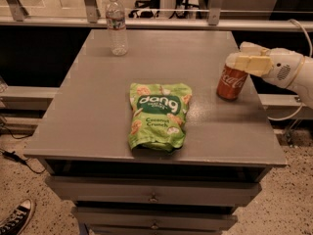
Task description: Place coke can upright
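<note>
The coke can [230, 84], red-orange with white script, stands close to upright on the grey table [98, 106] near its right edge, base on the surface. My gripper [239, 57] reaches in from the right and is open around the can's top, one cream finger [252, 64] in front and the other behind. The can's silver top is hidden by the fingers.
A green Dang snack bag [157, 115] lies flat in the middle of the table, left of the can. A clear water bottle [117, 25] stands upright at the back left. A rail runs behind the table. Drawers sit below the front edge.
</note>
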`<control>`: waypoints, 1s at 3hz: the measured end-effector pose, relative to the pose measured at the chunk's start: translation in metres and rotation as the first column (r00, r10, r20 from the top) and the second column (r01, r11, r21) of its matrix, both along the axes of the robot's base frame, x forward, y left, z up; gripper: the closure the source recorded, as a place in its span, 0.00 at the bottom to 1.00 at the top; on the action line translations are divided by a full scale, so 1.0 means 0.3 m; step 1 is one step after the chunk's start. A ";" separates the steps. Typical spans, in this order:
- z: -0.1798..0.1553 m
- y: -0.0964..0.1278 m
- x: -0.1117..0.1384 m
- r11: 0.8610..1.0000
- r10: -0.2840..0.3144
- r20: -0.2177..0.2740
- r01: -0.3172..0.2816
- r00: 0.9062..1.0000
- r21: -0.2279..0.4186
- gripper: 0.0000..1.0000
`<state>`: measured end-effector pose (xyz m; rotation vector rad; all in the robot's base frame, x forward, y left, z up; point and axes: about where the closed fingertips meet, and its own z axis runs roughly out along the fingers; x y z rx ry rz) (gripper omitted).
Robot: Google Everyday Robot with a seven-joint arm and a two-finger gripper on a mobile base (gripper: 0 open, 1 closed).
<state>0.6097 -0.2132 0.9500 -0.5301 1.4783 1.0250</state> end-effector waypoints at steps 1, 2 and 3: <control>0.000 -0.001 -0.002 1.000 -0.001 0.000 0.001 1.000 0.000 0.00; 0.124 -0.066 -0.052 0.996 0.043 0.054 -0.038 0.998 -0.082 0.00; 0.300 -0.146 -0.123 0.971 0.133 0.122 -0.104 0.984 -0.217 0.00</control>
